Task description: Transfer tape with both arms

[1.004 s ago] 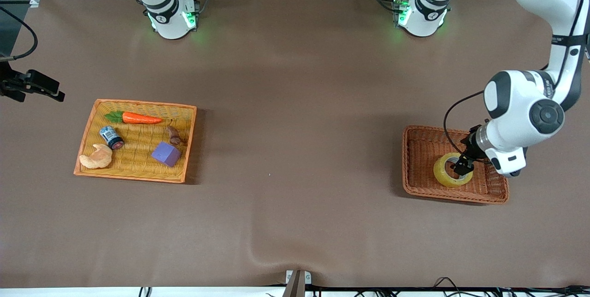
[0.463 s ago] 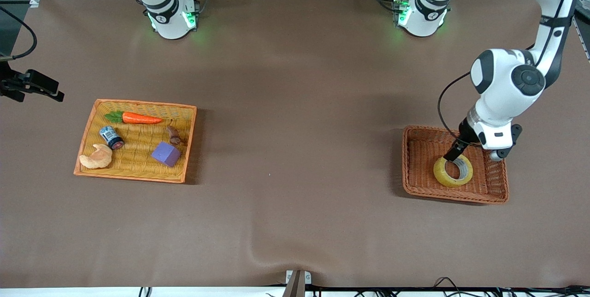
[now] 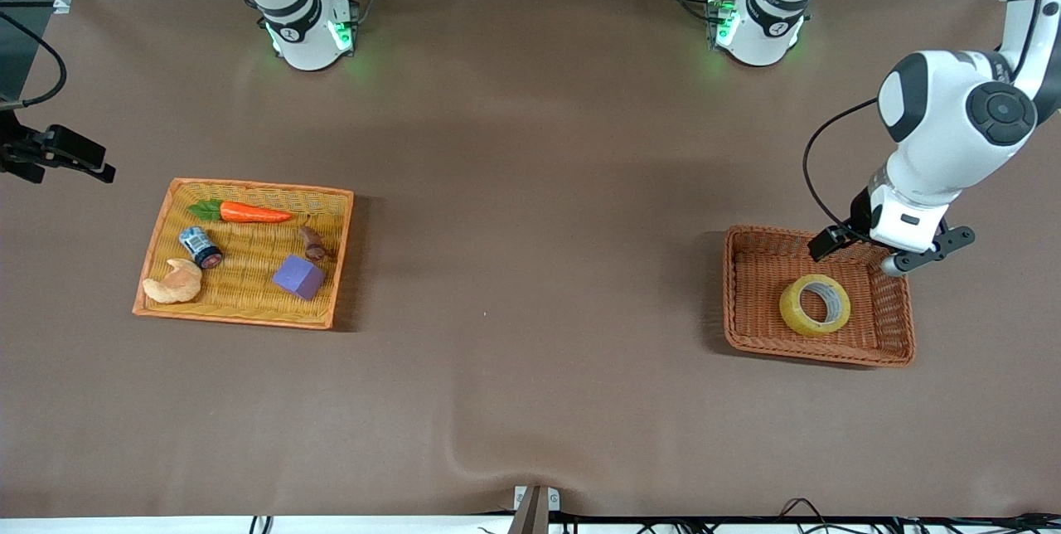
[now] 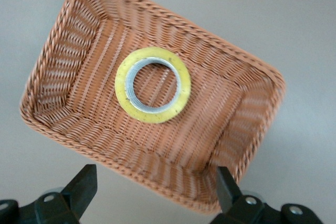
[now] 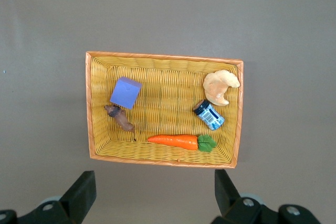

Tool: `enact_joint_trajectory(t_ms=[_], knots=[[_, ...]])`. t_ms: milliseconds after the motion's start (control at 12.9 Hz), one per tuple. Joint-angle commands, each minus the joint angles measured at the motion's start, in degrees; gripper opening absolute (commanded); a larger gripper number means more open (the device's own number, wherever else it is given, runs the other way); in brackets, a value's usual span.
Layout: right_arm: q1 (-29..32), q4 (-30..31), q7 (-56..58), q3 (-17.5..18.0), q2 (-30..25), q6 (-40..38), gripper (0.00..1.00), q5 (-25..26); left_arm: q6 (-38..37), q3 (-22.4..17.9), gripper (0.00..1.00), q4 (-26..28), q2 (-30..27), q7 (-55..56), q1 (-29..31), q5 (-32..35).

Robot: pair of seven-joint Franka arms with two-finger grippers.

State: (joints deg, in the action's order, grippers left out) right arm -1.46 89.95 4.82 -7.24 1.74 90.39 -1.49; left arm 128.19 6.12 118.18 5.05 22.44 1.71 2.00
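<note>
The tape (image 3: 792, 308) is a yellowish ring lying flat in the brown wicker basket (image 3: 738, 293) at the left arm's end of the table. My left gripper (image 3: 845, 240) hangs open and empty above the basket's rim on the side toward the robots' bases. In the left wrist view the tape (image 4: 122, 85) rests in the middle of the basket (image 4: 58, 77), well away from the left gripper (image 4: 156, 195). My right gripper (image 5: 152, 195) is open and empty, high over the table beside the yellow tray (image 5: 168, 108). It shows at the left edge of the front view.
The yellow wicker tray (image 3: 249, 269) at the right arm's end holds a carrot (image 3: 244, 211), a small blue-labelled can (image 3: 201, 246), a croissant (image 3: 172, 282), a purple cube (image 3: 298, 277) and a small brown item (image 3: 313, 242). My right gripper (image 3: 58, 152) juts in at that table edge.
The left gripper has lifted out of the tape ring and pulled back toward the basket's rim on the bases' side. The tape stays lying in the basket.
</note>
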Motion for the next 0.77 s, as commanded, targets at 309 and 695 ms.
enact_joint_trajectory(t_ms=[309, 695], knots=[[0.1, 0.3, -0.2, -0.1, -0.2, -2.2, 1.00, 0.1, -24.8, 2.8, 1.00, -16.0, -2.5, -9.6, 0.6, 0.2], [0.2, 0.1, -0.2, -0.1, -0.3, -2.2, 1.00, 0.1, -35.5, 3.0, 1.00, -23.8, -3.4, -19.7, 0.1, -1.3]])
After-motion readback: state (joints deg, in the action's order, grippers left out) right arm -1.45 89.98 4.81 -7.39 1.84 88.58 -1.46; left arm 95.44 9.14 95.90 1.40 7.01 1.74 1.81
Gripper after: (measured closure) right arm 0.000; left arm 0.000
